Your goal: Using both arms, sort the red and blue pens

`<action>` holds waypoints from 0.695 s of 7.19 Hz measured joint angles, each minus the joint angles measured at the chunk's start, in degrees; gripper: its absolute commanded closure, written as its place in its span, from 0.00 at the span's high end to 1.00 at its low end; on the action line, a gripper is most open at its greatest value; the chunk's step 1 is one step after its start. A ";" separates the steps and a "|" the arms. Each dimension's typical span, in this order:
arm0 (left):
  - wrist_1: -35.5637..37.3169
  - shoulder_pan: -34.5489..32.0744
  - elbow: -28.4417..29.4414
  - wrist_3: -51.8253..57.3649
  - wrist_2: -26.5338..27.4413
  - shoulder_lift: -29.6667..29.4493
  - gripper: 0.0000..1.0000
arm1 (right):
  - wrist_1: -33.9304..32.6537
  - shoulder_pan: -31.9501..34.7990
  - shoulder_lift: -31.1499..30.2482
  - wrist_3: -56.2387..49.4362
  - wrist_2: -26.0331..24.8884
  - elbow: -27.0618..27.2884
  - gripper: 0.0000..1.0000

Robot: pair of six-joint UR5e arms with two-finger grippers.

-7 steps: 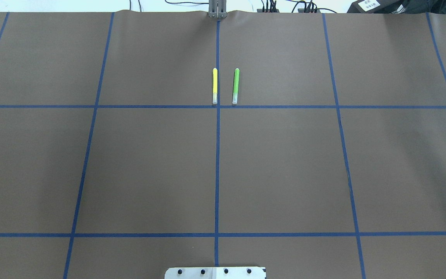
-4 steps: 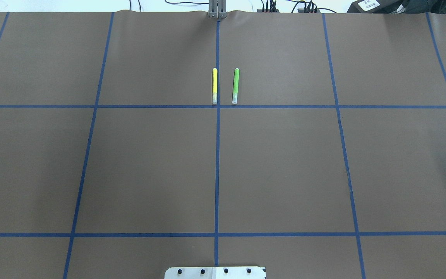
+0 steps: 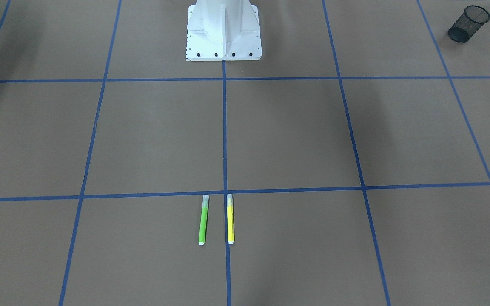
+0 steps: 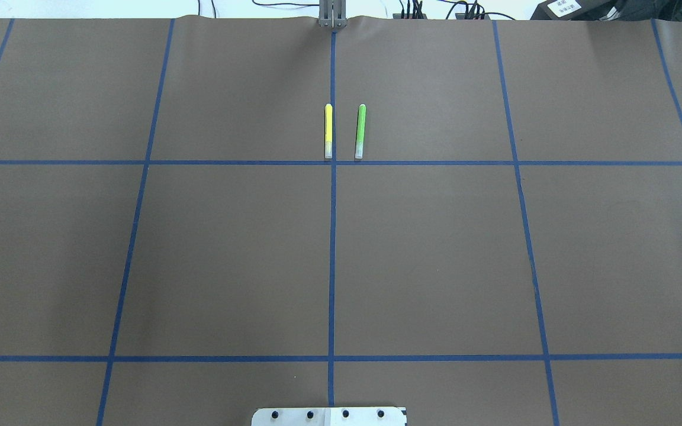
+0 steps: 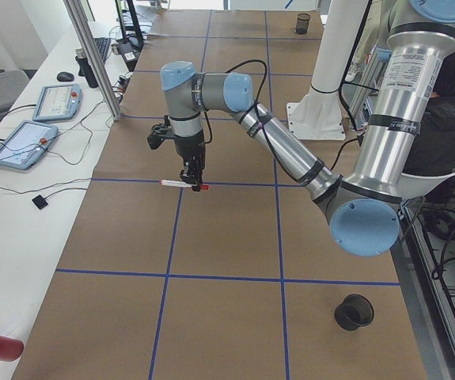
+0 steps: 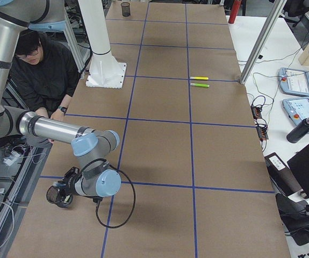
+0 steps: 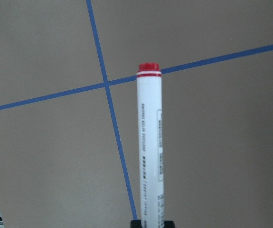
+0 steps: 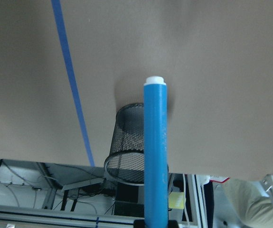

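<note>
**Two-arm pen sorting, transport phase.** The left gripper (image 7: pixel 151 224) is clamping the red pen (image 7: pixel 148 142) by one end. The barrel is projecting level, away from the robot, above a crossing of blue tape lines (image 7: pixel 105 84). The right gripper (image 8: pixel 156 223) is gripping the blue pen (image 8: pixel 155 152) by one end too. Its free end is reaching past a black mesh cup (image 8: pixel 124 137) standing by the near edge at the right end of the table (image 5: pixel 227 317).

The right arm is therefore much nearer to a container. The second mesh cup (image 5: pixel 354 313) is sitting well apart from the left gripper, nearer the robot and toward the left end. The red pen probably needs tipping from level to upright before release; the blue pen is already tipped partway.

The wrist views are showing the grips, and the side views are showing arm positions. The overhead and front views are catching neither arm, only the green marker (image 4: pixel 360 131) and yellow marker (image 4: pixel 328 131) lying parallel at far centre.
</note>
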 measured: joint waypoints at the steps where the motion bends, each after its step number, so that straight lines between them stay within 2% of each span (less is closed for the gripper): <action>1: -0.02 -0.01 -0.43 -0.08 -0.01 -0.41 0.00 | -3.76 0.31 -0.35 0.07 0.10 -0.09 0.00; 5: -0.05 -0.03 -1.93 -0.56 -0.09 -0.99 0.00 | -6.92 0.50 -2.22 0.54 0.61 -5.72 0.00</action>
